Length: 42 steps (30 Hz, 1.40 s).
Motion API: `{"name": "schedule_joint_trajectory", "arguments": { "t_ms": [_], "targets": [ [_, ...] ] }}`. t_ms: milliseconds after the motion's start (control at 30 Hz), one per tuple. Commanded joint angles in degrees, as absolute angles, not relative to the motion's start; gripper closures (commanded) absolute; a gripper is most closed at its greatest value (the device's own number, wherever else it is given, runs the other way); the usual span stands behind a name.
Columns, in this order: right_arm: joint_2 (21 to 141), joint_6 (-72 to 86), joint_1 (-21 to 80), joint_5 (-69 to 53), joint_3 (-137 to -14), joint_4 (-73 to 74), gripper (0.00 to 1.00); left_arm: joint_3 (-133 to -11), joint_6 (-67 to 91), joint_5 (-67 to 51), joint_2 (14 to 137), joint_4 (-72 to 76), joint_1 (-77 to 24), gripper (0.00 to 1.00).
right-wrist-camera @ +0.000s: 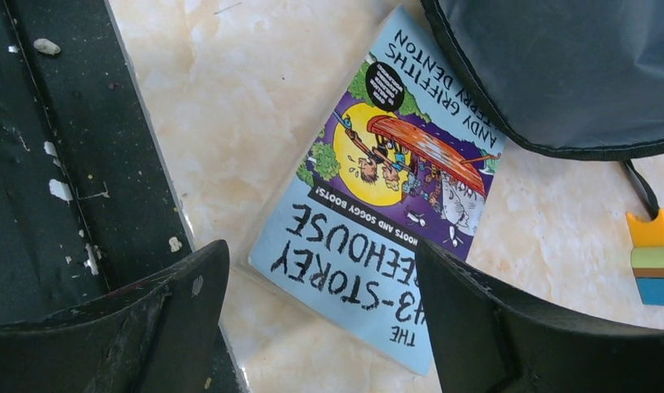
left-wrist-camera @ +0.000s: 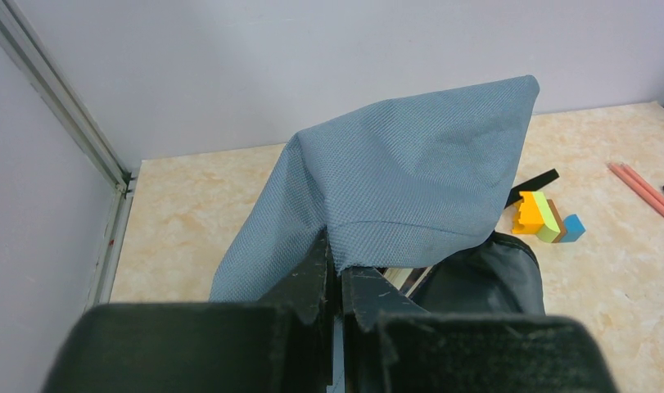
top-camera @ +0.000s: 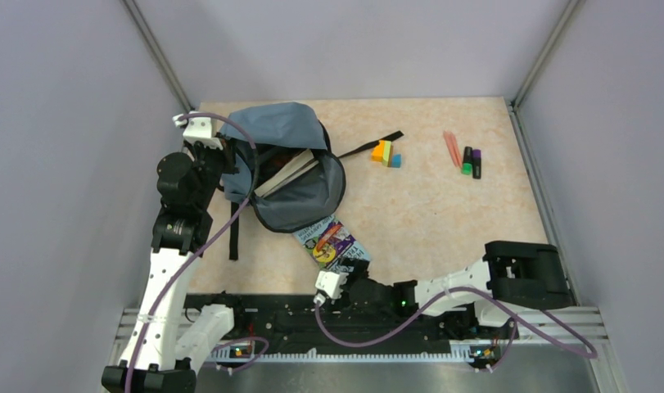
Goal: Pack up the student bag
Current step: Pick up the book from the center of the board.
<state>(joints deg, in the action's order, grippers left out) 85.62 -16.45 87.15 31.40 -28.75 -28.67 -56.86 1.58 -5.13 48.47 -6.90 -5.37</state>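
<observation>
Book title partly blocked by fingers; student bag cropped at edge.

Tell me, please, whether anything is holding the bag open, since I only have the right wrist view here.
Observer: Yes. The left tool is shut on the student bag, pinching its blue flap and holding it raised.
Operator: Thank you. Is anything packed inside yet?
Observer: In the top view, a book with pale page edges sits in the open mouth.
Operator: What else is waiting on the table beyond my frame?
Observer: Near the far right corner lie pink pencils and two markers, side by side.
</observation>
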Motion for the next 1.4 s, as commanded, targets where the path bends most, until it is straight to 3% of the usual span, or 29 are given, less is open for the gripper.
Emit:
{"name": "schedule_joint_trajectory", "arguments": {
  "t_ms": [0, 533, 833, 1167, 1367],
  "targets": [
    [87.22, -17.14, 88.07, 33.33, -31.73, -30.66, 0.19, -57.22, 2.02, -4.48, 46.71, -2.36, -5.36, 1.00],
    [88.69, -21.55, 88.95, 40.66, -33.39, -28.44, 0.28, -57.22, 2.02, -4.48, 46.32, -2.37, -5.45, 1.00],
    [94.27, -23.56, 91.27, 45.11, -35.30, -26.88, 0.45, -57.17, 1.93, -4.22, 46.32, -2.37, -5.45, 1.00],
    [96.82, -28.08, 91.62, 54.18, -35.32, -34.62, 0.63, -57.13, 2.02, -4.22, 46.23, -2.37, -5.45, 1.00],
    [98.61, -28.01, 91.60, 52.34, -35.33, -36.88, 0.66, -57.13, 2.02, -4.22, 46.22, -2.30, -5.45, 1.00]
  ]
}}
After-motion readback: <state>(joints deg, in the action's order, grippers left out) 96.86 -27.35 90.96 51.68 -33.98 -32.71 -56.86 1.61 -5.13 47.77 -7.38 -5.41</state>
